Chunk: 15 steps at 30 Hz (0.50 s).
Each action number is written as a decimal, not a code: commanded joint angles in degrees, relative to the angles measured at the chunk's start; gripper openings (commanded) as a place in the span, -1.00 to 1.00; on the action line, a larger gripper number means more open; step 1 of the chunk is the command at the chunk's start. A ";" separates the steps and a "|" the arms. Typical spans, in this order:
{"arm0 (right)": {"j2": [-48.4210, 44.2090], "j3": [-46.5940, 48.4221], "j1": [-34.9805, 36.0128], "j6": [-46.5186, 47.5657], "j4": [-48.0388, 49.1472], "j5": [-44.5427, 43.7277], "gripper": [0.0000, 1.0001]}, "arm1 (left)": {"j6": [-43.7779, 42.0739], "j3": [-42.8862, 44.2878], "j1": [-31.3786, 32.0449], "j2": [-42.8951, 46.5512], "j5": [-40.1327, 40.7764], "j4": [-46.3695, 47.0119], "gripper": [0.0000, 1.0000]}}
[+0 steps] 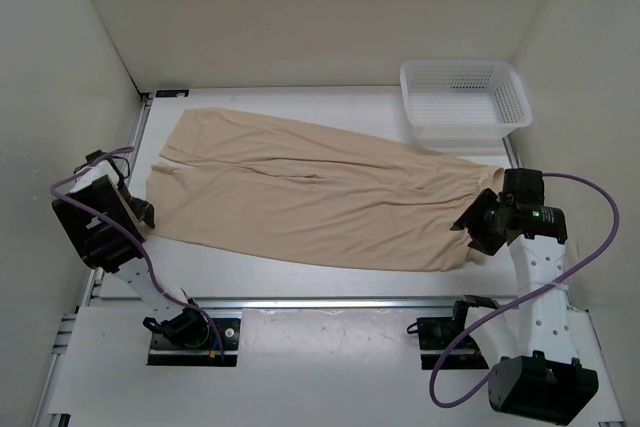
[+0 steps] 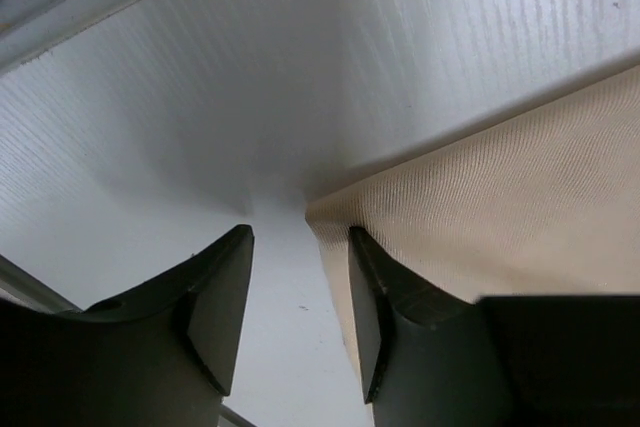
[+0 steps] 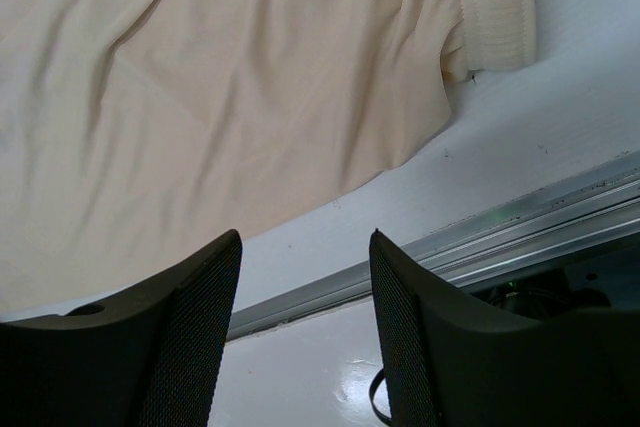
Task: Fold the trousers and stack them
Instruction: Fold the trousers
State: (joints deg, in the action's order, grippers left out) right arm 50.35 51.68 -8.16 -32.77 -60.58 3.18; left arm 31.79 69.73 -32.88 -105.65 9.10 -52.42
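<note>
The beige trousers lie spread flat across the table, leg ends at the left and waistband at the right. My left gripper sits low at the near left corner of a leg. In the left wrist view that gripper is open: the fabric corner lies under its right finger, and bare table shows between the jaws. My right gripper hovers by the near waist corner. In its wrist view it is open with nothing in it, the trousers just beyond its tips.
A white mesh basket stands at the back right corner, close to the waist end of the trousers. A metal rail runs along the table's near edge. White walls close in the left, back and right sides.
</note>
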 commanded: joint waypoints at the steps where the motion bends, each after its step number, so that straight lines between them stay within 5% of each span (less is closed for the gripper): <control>1: -0.60 1.49 0.25 -0.10 -1.03 0.25 0.19 | -0.05 1.19 -0.51 1.24 -0.57 0.57 0.06; 4: -0.60 2.02 0.78 -0.10 -1.03 0.25 0.19 | -1.55 2.42 -0.51 -1.92 -4.52 1.62 -0.38; 10: -0.60 2.55 0.78 -0.10 -1.56 0.25 0.19 | -2.17 3.04 -0.51 -3.78 -6.03 1.62 -0.75; 15: -1.66 1.14 0.78 -0.10 -1.56 0.25 0.19 | -2.70 3.04 -0.51 0.34 -6.03 1.62 -0.79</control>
State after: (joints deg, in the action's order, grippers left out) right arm 49.93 51.77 -7.75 -32.80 -61.60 3.18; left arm 29.78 71.99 -33.19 -109.03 4.12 -52.25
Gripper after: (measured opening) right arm 0.593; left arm 0.113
